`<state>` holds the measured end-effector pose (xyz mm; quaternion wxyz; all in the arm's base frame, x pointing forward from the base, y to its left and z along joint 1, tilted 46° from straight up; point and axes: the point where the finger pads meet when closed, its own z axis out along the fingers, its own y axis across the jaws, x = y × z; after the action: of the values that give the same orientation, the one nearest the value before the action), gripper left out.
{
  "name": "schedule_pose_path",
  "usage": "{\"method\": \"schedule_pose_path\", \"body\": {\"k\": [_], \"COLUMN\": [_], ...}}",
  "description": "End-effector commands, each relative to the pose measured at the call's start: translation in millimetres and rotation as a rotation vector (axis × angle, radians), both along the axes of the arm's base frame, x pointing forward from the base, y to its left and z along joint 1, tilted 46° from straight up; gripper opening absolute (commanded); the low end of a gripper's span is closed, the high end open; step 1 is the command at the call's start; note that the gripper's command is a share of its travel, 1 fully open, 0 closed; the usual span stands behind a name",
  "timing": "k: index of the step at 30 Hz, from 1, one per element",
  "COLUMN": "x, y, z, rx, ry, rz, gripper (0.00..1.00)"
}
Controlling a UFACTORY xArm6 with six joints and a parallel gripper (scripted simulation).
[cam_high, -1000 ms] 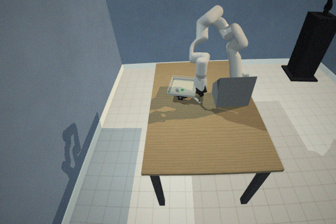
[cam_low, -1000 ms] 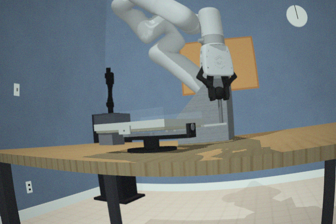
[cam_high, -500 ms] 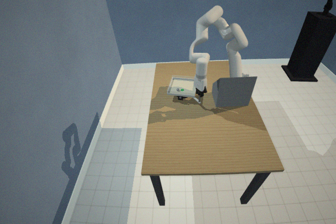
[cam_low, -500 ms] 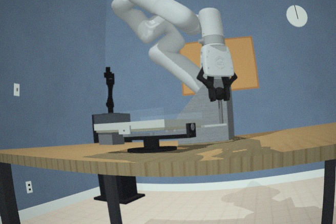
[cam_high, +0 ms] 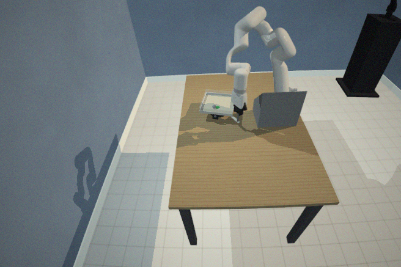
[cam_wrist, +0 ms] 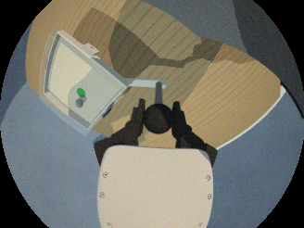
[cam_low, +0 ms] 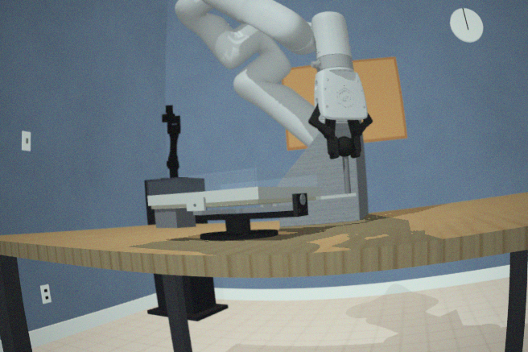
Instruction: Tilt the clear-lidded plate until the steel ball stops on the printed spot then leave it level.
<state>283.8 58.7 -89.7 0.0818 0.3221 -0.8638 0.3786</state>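
The clear-lidded plate (cam_high: 217,104) is a white-rimmed tray on a black pivot stand (cam_low: 237,230) at the table's far left. It looks close to level in the side view (cam_low: 225,197). The green printed spot (cam_wrist: 81,92) lies near one plate edge, and the grey steel ball (cam_wrist: 80,103) sits right beside it, partly off it. They also show in the overhead view, the spot (cam_high: 218,106) and the ball (cam_high: 213,106). A thin upright rod (cam_low: 347,175) rises from an arm at the plate's side and ends in a dark knob (cam_wrist: 158,118). My gripper (cam_low: 344,148) points straight down and is shut on that knob.
A large grey box (cam_high: 279,109) stands just right of the gripper, close to the rod. A small grey block (cam_low: 175,217) sits under the plate's far end. The arm's base is behind the box. A black pedestal (cam_high: 369,57) stands off the table at the right.
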Motion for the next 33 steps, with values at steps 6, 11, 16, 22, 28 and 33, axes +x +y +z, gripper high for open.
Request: {"method": "schedule_pose_path", "body": {"k": [6, 11, 16, 22, 28, 33], "x": [0.2, 1.3, 2.1, 2.1, 1.6, 2.6], "y": [0.7, 1.2, 1.7, 1.7, 1.2, 2.2], "z": [0.4, -0.4, -0.9, -0.9, -1.3, -0.8], "rx": [0.001, 0.001, 0.001, 0.001, 0.001, 0.001], "ry": [-0.001, -0.001, -0.001, -0.001, -0.001, -0.001], "rz": [0.0, 0.0, 0.0, 0.0, 0.0, 0.0], "gripper": [0.0, 0.0, 0.0, 0.0, 0.0, 0.0]}}
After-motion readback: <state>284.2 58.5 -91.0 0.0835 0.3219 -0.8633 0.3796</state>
